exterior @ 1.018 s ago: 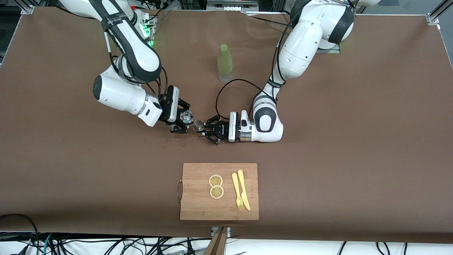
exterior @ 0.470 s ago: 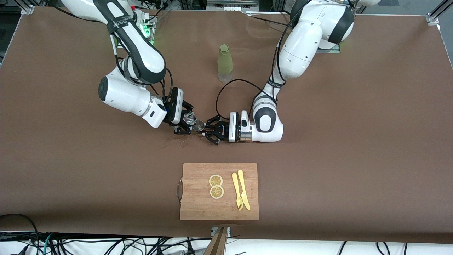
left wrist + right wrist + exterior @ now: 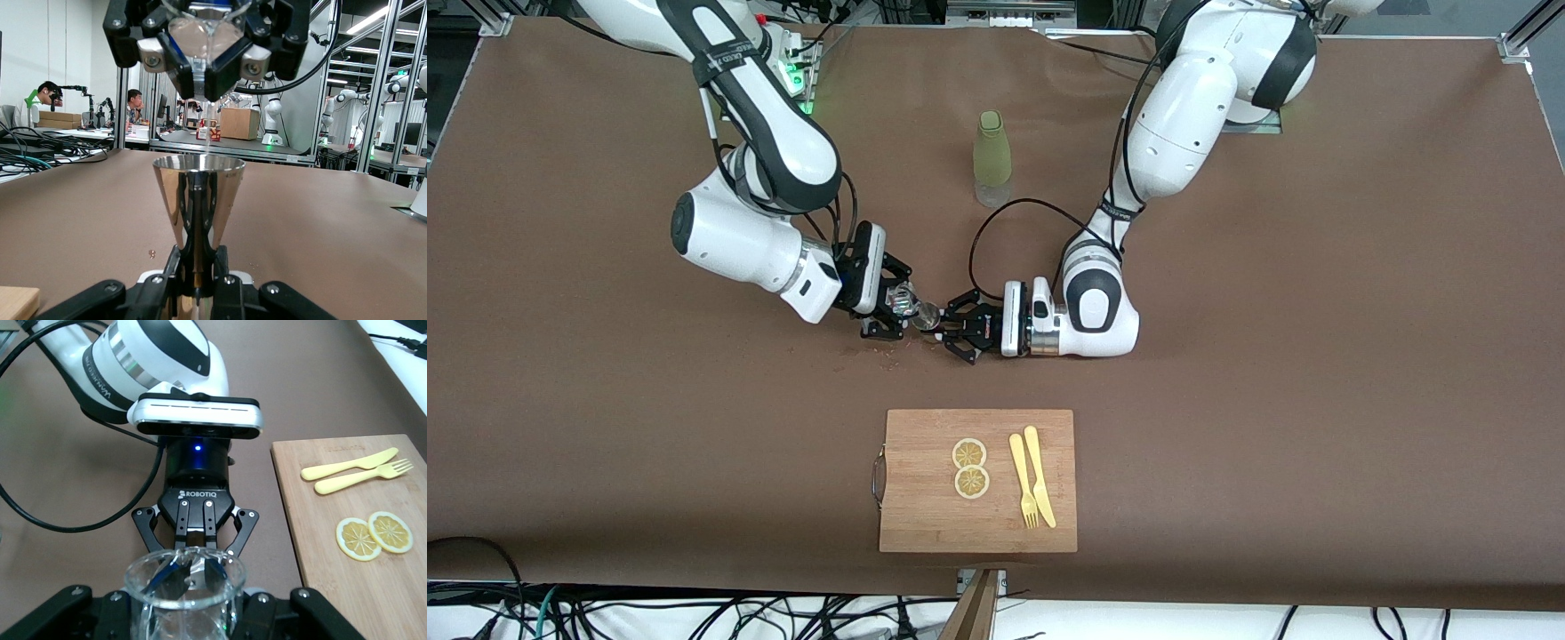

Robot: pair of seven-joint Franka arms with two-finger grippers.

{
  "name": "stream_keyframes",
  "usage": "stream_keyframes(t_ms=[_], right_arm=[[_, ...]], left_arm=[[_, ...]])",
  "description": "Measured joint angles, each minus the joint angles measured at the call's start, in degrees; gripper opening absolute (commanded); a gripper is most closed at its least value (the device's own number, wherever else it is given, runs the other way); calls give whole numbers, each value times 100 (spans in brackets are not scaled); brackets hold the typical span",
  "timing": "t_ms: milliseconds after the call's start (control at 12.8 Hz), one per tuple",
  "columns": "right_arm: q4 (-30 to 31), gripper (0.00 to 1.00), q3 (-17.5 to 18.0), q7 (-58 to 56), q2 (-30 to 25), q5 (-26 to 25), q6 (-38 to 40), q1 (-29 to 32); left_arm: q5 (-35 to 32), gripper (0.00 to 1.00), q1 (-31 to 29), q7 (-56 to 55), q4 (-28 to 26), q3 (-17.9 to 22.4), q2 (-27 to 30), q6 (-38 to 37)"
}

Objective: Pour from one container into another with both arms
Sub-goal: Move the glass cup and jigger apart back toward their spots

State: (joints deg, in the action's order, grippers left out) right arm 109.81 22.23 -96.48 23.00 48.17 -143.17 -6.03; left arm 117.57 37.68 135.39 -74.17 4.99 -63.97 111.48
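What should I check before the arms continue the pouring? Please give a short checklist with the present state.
1. Left gripper shut on the metal jigger, jigger upright: ok.
2. Right gripper shut on the glass cup: ok.
3. Cup tilted over the jigger's mouth: ok.
4. Liquid level in the jigger: cannot tell.
5. Table dry under the grippers: not ok, specks show there.
6. Green bottle clear of both arms: ok.

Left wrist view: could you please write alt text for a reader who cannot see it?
A silvery hourglass-shaped metal jigger stands upright in the left tool, directly under a tiny clear glass cup tipped over it by the right tool.
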Motion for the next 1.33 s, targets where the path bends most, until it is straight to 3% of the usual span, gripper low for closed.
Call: stream_keyframes(t_ms=[235,470,705,940,1097,1332], right_arm=[[-41,15,-4,-145,-13,563,218,149],[-80,15,-103,-864,-61,1272,953,454],[-87,15,-741,-1771,-82,1720,2107,692],[-63,15,-1407,-2515,-57,1783,3037,859],[-12,15,-1787,-2983,45,1790,3439,914],[80,15,-2075,-3912,527,1796,3860,1123]], left_arm=[[-1,0,-18,8,43,193,8,-13],[-191,0,-175,24,-25,328,62,-187],[-952,0,-575,91,-414,343,290,-658],[-1909,0,-1163,365,-957,411,621,-1317],[-2361,0,-1613,784,-1274,615,758,-1995],[-2837,0,-2166,1313,-1536,1085,783,-2939]])
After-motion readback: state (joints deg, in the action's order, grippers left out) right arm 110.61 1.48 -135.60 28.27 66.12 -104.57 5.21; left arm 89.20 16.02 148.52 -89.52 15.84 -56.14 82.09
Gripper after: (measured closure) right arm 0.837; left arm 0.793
